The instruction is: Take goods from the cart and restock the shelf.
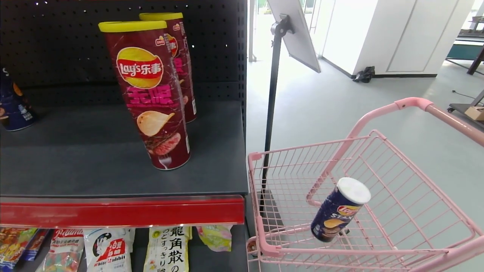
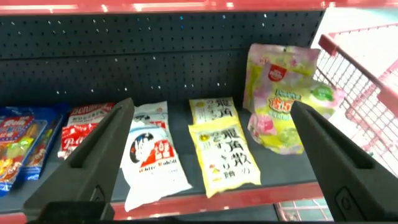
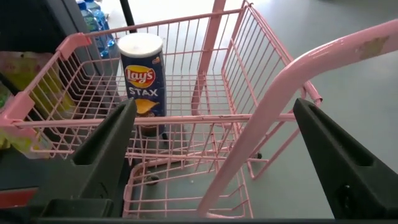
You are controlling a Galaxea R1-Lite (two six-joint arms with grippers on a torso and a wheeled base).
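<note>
One navy can [image 1: 13, 102] stands at the far left of the upper shelf [image 1: 94, 166], partly cut off by the edge of the view. To its right there is a wide bare stretch of shelf. I think this gap waits for more cans of the same blue kind.

Next come two red cans [image 1: 149, 94] with yellow lids. They stand upright, one behind the other, with the labels to the front, as goods are shown to buyers.

Below, the lower shelf [image 2: 186, 118] carries flat packets [image 2: 152, 155] lying on their backs, and a green pouch [image 2: 283, 99] leans against the back wall. The left pincer [image 2: 211, 106] hangs in front of this shelf. Its fingers are spread wide and nothing is between them, so this arm seems to be waiting.

A black pole [image 1: 270, 113] rises between the shelf and the pink cart [image 1: 378, 226].

The wire cart holds a single thing, the white-lidded can [image 1: 340, 209], dark blue and upright, with the lid uppermost. It rests on the wire floor near the end of the cart closest to the shelf. It does not lean, though the wires give no flat base.

The right pincer [image 3: 214, 102] hovers at the handle end of the cart and faces this can. It is also spread and holds nothing. The task is not finished, because this can is not yet on the shelf. The right arm looks best placed to take it.
</note>
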